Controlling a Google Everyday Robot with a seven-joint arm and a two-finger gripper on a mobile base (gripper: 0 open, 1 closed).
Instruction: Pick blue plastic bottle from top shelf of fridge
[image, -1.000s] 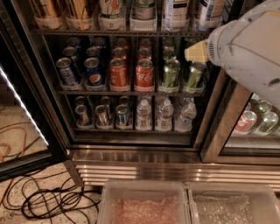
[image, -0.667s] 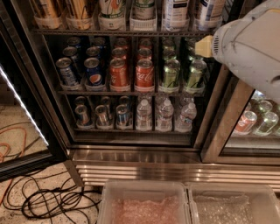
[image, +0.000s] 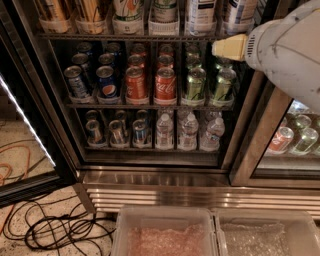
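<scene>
The top shelf (image: 130, 36) carries six drinks (image: 199, 15). Beneath stand six front cans (image: 165, 85), then seemingly three lower cans (image: 116, 132) and three water bottles (image: 187, 131). One gripper (image: 229, 48) is at upper right.

Coca-Cola on red can (image: 165, 84), Pepsi on blue can (image: 106, 82)

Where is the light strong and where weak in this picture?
Camera view: a bright light strip glows along the left door edge; glare lies on the steel base; the cans stand in dim light; the gripper, upper right beside the top shelf, is brightly lit.
</scene>
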